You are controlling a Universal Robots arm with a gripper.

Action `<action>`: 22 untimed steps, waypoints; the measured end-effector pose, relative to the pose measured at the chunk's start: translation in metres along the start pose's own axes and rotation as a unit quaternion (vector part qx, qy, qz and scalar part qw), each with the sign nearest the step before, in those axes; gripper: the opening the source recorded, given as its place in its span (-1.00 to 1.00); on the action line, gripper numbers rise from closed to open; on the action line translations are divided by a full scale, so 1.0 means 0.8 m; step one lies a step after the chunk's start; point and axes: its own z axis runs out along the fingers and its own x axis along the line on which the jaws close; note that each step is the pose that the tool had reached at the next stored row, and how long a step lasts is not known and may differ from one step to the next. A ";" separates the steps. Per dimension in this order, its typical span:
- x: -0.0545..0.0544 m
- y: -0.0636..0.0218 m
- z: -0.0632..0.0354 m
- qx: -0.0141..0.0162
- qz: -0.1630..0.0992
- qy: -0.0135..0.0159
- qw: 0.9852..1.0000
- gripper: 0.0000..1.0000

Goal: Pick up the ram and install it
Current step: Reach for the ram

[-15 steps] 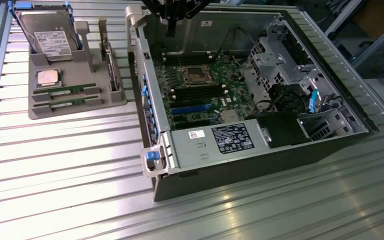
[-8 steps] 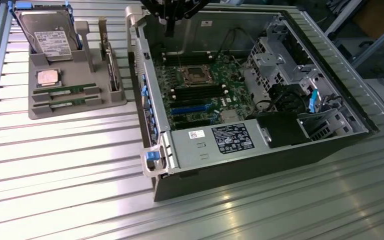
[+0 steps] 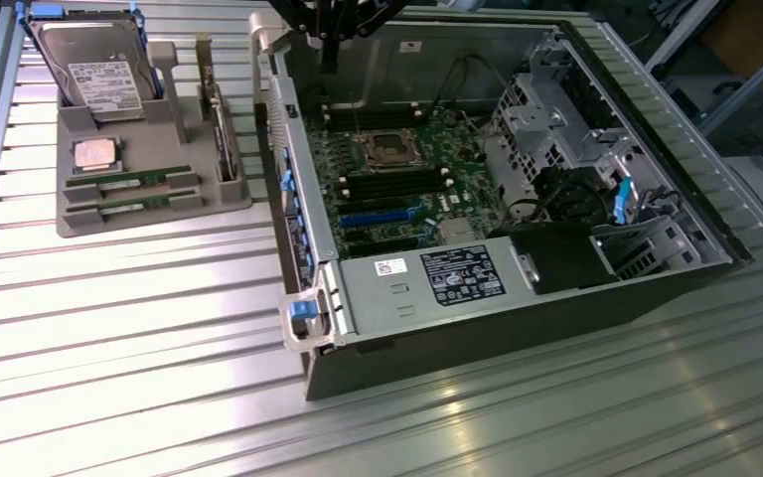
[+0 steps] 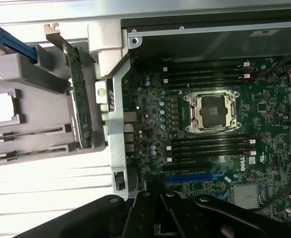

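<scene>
Green ram [image 3: 130, 182] = two alike sticks, lying in side-by-side slots of the grey tray [image 3: 76, 227], outside the case [image 3: 488, 328] and just beside its side wall. Neither is lifted, neither is in the board. Both long axes run crosswise to that case wall and roughly parallel to the black memory slots [image 4: 210, 146] inside the case, so the lie in the tray roughly matches the slot direction.

The gripper [image 3: 333, 62] hangs high over the case, above the board edge next to that same wall. Jaws pressed together, nothing pinched. Key relation: the ram is off to the side of the jaws, across the case wall and well below them. The jaws are over the case, not the tray.

Tray contents, all outside the case:
- the ram pair
- a square silver CPU [image 3: 95, 154], one pocket further from the case's power supply [image 3: 448, 278] end
- a hard drive [image 3: 96, 75] standing upright beyond that
- an expansion card [image 3: 223, 134] on edge in the row nearest the case wall

Case contents: motherboard [image 4: 150, 99] with an open, empty CPU socket [image 4: 212, 111]. Memory slots on both sides of the socket all look empty. Tray and case both sit on the ribbed metal tabletop [image 3: 116, 338].
</scene>
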 end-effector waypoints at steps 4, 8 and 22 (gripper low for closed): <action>0.007 -0.001 0.000 0.000 0.000 0.000 1.000 -0.79; 0.015 -0.001 0.000 0.000 0.000 0.000 1.000 -0.79; 0.033 -0.002 -0.001 0.000 0.000 0.000 1.000 -0.79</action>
